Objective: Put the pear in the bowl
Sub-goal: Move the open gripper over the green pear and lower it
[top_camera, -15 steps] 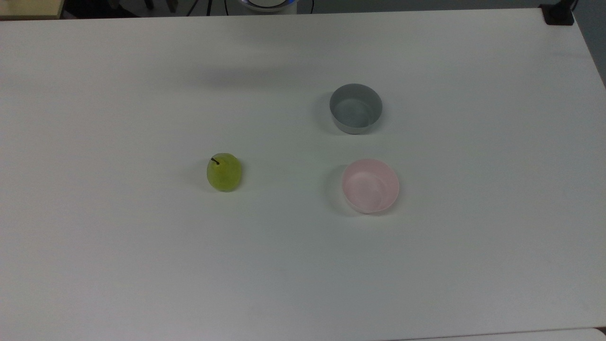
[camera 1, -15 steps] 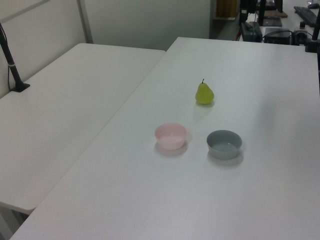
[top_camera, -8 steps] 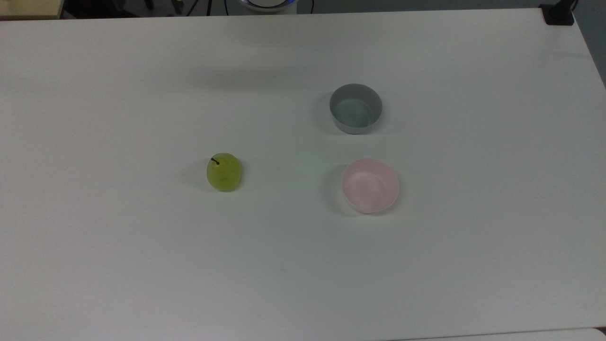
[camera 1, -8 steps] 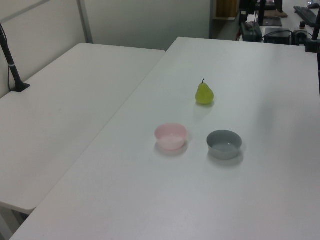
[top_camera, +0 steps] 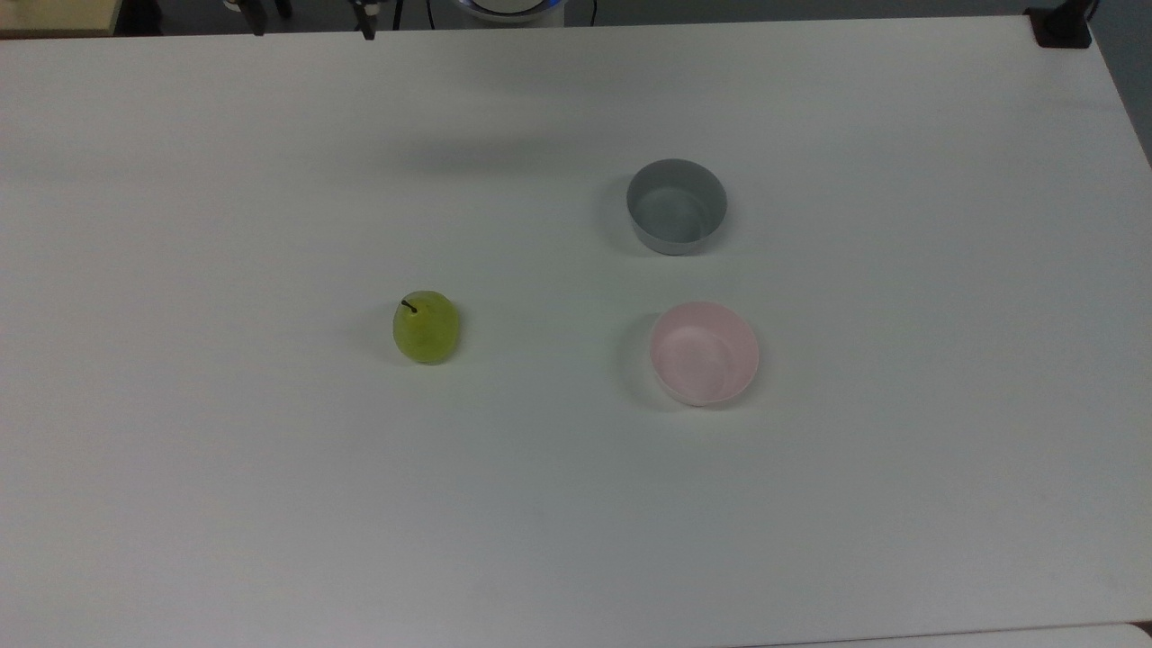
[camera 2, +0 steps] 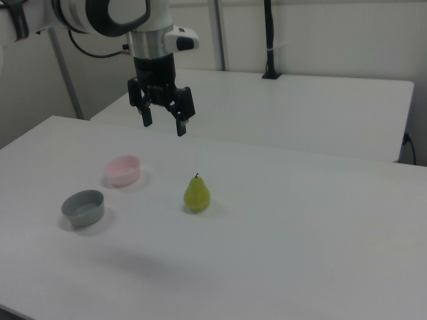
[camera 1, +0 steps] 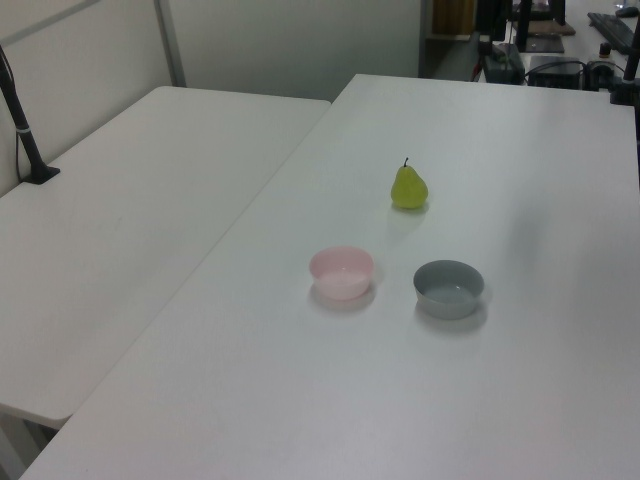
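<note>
The yellow-green pear (top_camera: 426, 328) (camera 1: 408, 189) (camera 2: 197, 194) stands upright on the white table (top_camera: 540, 522), stem up. To the top view's right of it sits the pale pink bowl (top_camera: 705, 353) (camera 1: 341, 271) (camera 2: 123, 169), with nothing in it. My gripper (camera 2: 163, 124) hangs open in the air, well above the table, up and to the right view's left of the pear, holding nothing. Its two dark fingertips (top_camera: 367, 32) poke in at the top view's upper edge.
A grey straight-sided bowl (top_camera: 677, 206) (camera 1: 449, 287) (camera 2: 83, 207) stands beside the pink one, toward the robot's base. A second white table (camera 1: 130, 220) adjoins on the left view's left, with a black pole (camera 1: 22, 125) on it.
The gripper's fingertips have come further into the top view's upper edge. The pear and both bowls have not moved.
</note>
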Robot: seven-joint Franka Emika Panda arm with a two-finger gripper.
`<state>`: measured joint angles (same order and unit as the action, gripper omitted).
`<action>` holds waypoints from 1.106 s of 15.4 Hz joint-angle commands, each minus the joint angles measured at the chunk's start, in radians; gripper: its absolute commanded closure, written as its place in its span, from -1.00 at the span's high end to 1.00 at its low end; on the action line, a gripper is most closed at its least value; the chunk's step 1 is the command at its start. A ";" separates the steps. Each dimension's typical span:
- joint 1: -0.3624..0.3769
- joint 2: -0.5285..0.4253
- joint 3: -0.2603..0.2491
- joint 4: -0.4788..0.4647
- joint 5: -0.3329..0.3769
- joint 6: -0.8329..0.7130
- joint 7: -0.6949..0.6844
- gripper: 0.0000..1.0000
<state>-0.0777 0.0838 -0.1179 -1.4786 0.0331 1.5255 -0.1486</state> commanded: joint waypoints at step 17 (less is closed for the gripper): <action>0.119 0.322 -0.006 -0.085 -0.127 0.464 0.030 1.00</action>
<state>0.0368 0.3651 -0.1171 -1.5434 -0.0582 1.9105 -0.1190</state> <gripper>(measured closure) 0.000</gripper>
